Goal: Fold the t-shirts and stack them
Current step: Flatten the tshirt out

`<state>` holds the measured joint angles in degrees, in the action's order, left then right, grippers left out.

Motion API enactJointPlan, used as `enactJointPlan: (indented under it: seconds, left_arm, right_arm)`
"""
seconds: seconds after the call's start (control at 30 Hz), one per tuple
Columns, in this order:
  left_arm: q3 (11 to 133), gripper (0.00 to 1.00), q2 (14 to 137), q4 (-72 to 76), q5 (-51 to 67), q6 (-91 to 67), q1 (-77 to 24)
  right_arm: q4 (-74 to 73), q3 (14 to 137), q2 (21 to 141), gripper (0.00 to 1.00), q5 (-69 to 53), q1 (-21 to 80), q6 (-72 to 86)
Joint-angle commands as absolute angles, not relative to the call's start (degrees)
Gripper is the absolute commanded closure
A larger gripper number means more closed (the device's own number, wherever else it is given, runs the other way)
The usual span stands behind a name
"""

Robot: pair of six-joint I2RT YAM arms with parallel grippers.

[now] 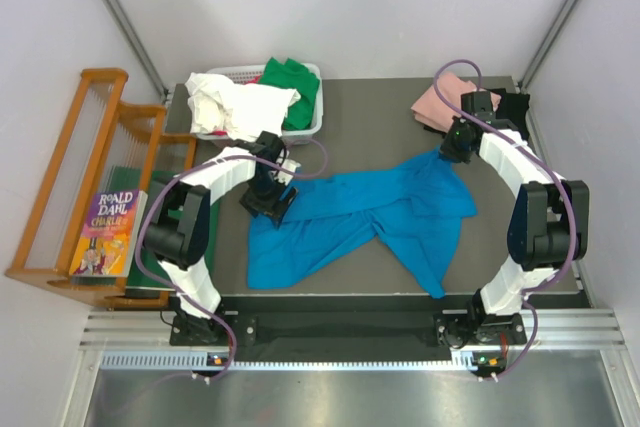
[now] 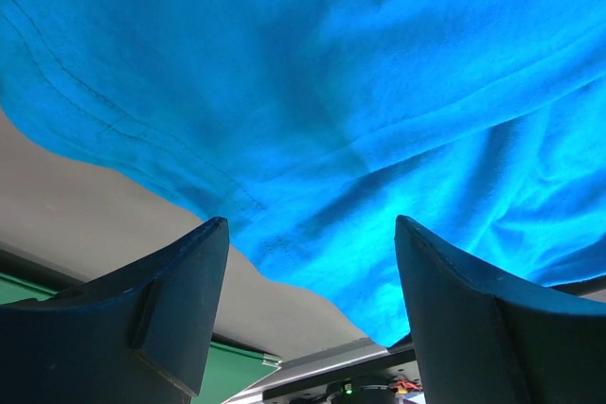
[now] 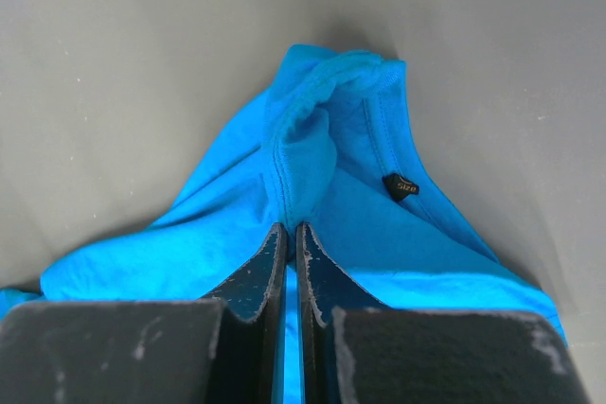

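Your blue t-shirt [image 1: 370, 222] is lying crumpled and twisted across the middle of the bench [image 1: 380, 117], not yet flattened for folding. The right pincer [image 3: 292, 230] is pinching shut on a bunch of cloth beside the neck label, at the shirt's far right end, likely so you can pull that end taut. The left pincer [image 2: 311, 226] is standing wide, gripping nothing, hovering over the stitched hem at the shirt's left edge, probably lining up a hold there. A pink t-shirt [image 1: 437, 102] is lying just beyond the right pincer, so stretching that way is risking a nudge to it. The basket [image 1: 316, 112], holding a white t-shirt [image 1: 240, 102] and a green t-shirt [image 1: 292, 77], is sitting just behind the left arm, crowding any spread toward the far left
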<state>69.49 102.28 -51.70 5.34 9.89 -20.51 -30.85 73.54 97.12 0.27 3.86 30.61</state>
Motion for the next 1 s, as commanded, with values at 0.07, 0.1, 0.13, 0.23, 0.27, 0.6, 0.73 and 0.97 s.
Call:
enactJointPlan:
  seconds: [0.07,0.1,0.13,0.23,0.27,0.6,0.73,0.97]
  left_arm:
    - [68.64,0.25,102.83,-51.68,6.77,9.4,-20.3]
    - [68.56,0.25,103.09,-51.42,6.59,9.49,-20.3]
    - [68.47,0.25,103.36,-51.24,6.42,9.67,-20.3]
    - [68.47,0.25,104.59,-50.02,5.45,10.02,-20.3]
    - [68.9,0.25,105.11,-49.84,5.36,10.02,-20.3]
    - [71.98,0.26,109.95,-49.3,4.3,10.46,-20.3]
    - [72.86,0.27,109.25,-50.53,5.1,11.16,-20.22]
    - [75.14,0.28,109.25,-52.12,5.89,12.57,-20.13]
  right_arm:
    - [-28.83,73.74,94.39,1.0,0.26,3.34,30.23]
    - [-28.83,73.91,94.39,1.0,0.26,3.43,30.23]
    - [-28.74,73.83,94.48,1.0,0.26,3.34,30.23]
    - [-28.92,74.18,94.66,1.0,0.18,3.43,30.23]
    - [-28.92,74.18,94.57,1.0,0.18,3.43,30.15]
    - [-29.0,74.09,94.57,1.0,0.26,3.43,29.97]
    - [-28.74,73.83,94.75,1.0,0.18,3.43,29.88]
    - [-28.39,73.65,94.92,1.0,0.18,3.43,30.06]
